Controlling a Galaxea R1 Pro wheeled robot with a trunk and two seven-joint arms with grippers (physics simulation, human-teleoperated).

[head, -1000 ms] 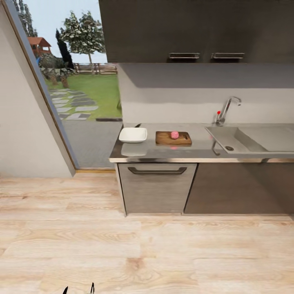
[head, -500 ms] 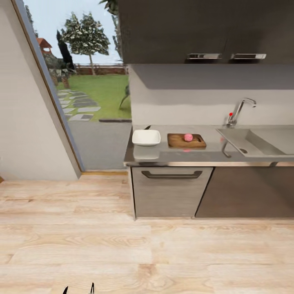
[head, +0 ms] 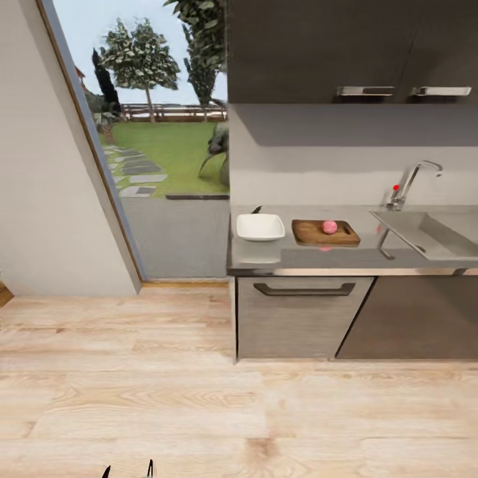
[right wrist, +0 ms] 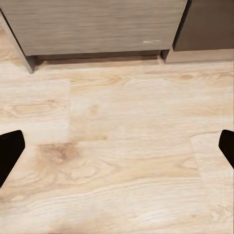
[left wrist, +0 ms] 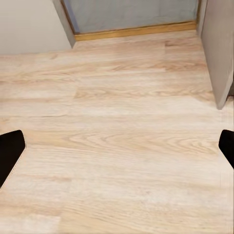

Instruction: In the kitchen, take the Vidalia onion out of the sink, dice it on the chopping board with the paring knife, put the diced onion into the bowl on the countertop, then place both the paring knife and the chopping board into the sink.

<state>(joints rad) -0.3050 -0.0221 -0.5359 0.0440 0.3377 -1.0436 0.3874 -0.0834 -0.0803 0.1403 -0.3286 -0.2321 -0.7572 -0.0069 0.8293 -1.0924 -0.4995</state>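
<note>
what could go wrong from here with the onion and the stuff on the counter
1. The pink onion sits loose on the chopping board; being round, it might roll off if the board is bumped.
2. The bowl stands near the countertop's open end by the doorway; a careless reach could push it over the edge.
3. The robot is some way back on the wooden floor, so a misjudged approach might hit the cabinet drawer.

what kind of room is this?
A home kitchen, apparently: grey countertop over drawers, a sink with chrome tap, and a chopping board beside a white bowl.
</note>
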